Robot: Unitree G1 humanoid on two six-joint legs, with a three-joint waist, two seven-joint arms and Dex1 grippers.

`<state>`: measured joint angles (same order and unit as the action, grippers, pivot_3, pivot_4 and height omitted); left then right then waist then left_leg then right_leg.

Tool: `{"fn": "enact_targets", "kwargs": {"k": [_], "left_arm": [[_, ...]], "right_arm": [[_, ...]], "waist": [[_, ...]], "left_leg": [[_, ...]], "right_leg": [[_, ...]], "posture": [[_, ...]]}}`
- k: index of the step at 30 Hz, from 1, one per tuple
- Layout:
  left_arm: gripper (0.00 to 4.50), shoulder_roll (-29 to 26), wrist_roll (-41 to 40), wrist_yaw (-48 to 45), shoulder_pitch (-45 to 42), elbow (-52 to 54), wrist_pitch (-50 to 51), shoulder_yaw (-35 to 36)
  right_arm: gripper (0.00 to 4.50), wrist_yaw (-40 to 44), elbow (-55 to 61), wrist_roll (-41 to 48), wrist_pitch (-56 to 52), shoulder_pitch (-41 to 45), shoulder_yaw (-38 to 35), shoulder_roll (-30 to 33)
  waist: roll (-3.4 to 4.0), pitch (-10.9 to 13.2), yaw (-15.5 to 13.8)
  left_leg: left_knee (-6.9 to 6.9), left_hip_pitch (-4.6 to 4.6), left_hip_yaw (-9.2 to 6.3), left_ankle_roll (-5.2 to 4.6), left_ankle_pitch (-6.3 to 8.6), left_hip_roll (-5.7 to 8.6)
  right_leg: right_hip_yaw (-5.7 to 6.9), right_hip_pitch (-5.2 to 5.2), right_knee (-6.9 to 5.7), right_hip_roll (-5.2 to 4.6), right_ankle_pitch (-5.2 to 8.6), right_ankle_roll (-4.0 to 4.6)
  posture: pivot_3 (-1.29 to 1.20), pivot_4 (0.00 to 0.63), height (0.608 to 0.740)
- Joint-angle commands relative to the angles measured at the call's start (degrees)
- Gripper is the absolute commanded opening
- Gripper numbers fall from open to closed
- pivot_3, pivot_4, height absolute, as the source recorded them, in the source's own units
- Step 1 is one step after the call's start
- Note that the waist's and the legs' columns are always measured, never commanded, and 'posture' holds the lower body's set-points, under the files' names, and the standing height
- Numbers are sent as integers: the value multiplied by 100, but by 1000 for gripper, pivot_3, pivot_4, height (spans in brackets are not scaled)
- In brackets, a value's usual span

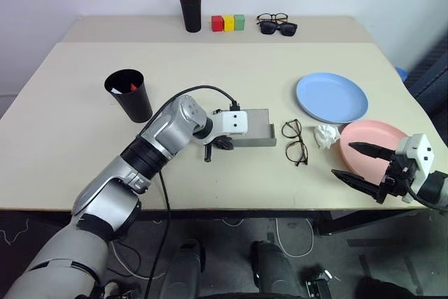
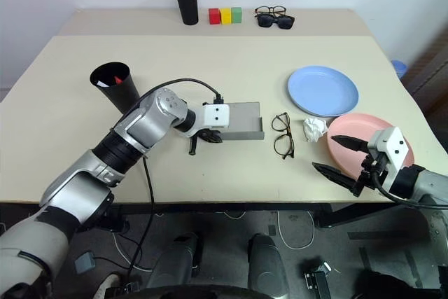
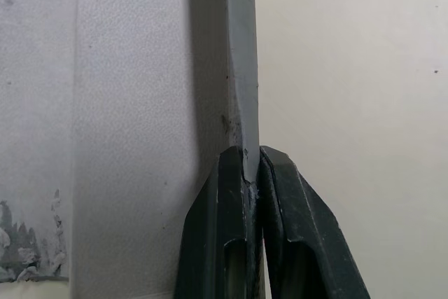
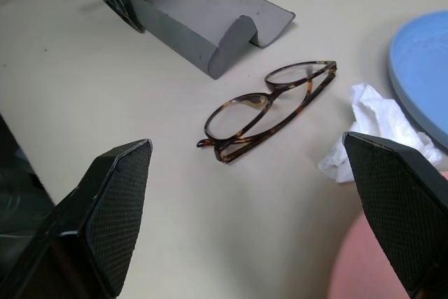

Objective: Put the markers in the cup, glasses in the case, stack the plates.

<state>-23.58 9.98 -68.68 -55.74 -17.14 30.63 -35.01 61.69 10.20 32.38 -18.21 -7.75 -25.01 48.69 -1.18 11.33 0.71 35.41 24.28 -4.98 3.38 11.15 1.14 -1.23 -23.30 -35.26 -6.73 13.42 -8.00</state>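
Observation:
The grey case (image 1: 255, 127) lies open at the table's middle. My left gripper (image 1: 217, 143) is shut on its near wall, whose thin edge sits pinched between the fingers (image 3: 227, 194). The glasses (image 1: 295, 142), thin dark frame with clear lenses, lie folded just right of the case, apart from it. My right gripper (image 1: 357, 161) hangs open over the front right edge, beside the pink plate (image 1: 371, 138); the glasses (image 4: 269, 110) lie ahead of it. The blue plate (image 1: 331, 97) rests behind the pink one. The black cup (image 1: 129, 94) stands at the left with marker tips (image 2: 115, 80) showing inside.
A crumpled white paper (image 1: 325, 135) lies between the glasses and the pink plate. At the back stand a black pen holder (image 1: 190, 5), three coloured blocks (image 1: 228, 22) and two other pairs of glasses (image 1: 276, 24). A black cable (image 1: 203, 90) arcs over my left arm.

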Motion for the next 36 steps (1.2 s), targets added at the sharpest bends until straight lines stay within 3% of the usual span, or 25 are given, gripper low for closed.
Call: {"fn": "enact_targets", "kwargs": {"k": [1, 4, 10, 16, 18, 25, 28, 30, 33, 36], "left_arm": [[1116, -138, 40, -65, 87, 226, 130, 88], [2510, -207, 89, 4, 115, 279, 258, 114], [2510, -365, -114, 179, 146, 756, 648, 536], [2510, -931, -1081, 283, 1016, 2930, 1342, 2000], [2510, -943, -1322, 556, 1521, 3478, 967, 2499], [2510, -1560, -2024, 635, 3137, 4629, 709, 3326], [2510, -983, -2326, 1379, 3772, 4719, 535, 3892], [2510, -913, -2214, 1394, 4374, 4783, -478, 3970], [2510, -1450, -2257, 1312, 4813, 5002, 246, 3743], [2510, -1507, -3304, 1084, 4995, 5197, 736, 4148]], "right_arm": [[4500, -37, 241, 179, -157, -40, -282, 88], [4500, -140, 283, 249, -307, 28, -315, 63], [4500, -485, 500, 722, -1496, 309, -90, 148], [4500, -688, 201, 730, -2300, 1213, 706, 84], [4500, -727, -3, 694, -2514, 1473, 940, 60], [4500, -288, -1120, 214, -2241, 2356, 1756, -110], [4500, -94, -1702, 7, -2120, 2804, 1988, -160], [4500, 44, -2049, -141, -1968, 3029, 2103, -207], [4500, 260, -2435, -273, -1843, 3318, 2228, -281], [4500, 412, -2825, -417, -1825, 3643, 2359, -366]], "waist": [[0, 0, 0], [0, 0, 2], [1, 0, 21], [5, 0, 37], [13, -4, 25], [10, -2, 5], [14, -3, 18], [8, -3, 19], [10, -3, 27], [17, -1, 24]], "left_leg": [[0, 0, 0, 0, 0, 0], [0, -2, 0, 0, 0, 0], [5, -6, 0, 0, 0, -1], [2, -2, -1, 0, 0, -3], [-2, -5, 0, -1, 0, -4], [16, 0, 2, 0, 0, -3], [30, -4, 7, -1, 0, -3], [35, -7, 3, -1, 0, -6], [28, -11, 5, -1, 0, -7], [27, -10, 5, -1, 0, -7]], "right_leg": [[0, 1, 0, 0, 0, 0], [0, 1, -2, 0, 0, 1], [0, 4, -6, 0, -1, 2], [0, -3, -8, 0, -13, 22], [-1, -2, -5, 0, -13, 22], [1, 5, -7, 0, -13, 23], [-1, 15, -4, -1, -18, 29], [3, 19, -6, 0, -19, 30], [2, 15, -10, 1, -22, 36], [2, 11, -14, 2, -21, 35]], "posture": [[0, 150, 740], [0, 150, 740], [0, 150, 740], [0, 150, 740], [0, 150, 740], [0, 150, 740], [0, 150, 740], [0, 150, 740], [0, 150, 740], [0, 150, 740]]}}
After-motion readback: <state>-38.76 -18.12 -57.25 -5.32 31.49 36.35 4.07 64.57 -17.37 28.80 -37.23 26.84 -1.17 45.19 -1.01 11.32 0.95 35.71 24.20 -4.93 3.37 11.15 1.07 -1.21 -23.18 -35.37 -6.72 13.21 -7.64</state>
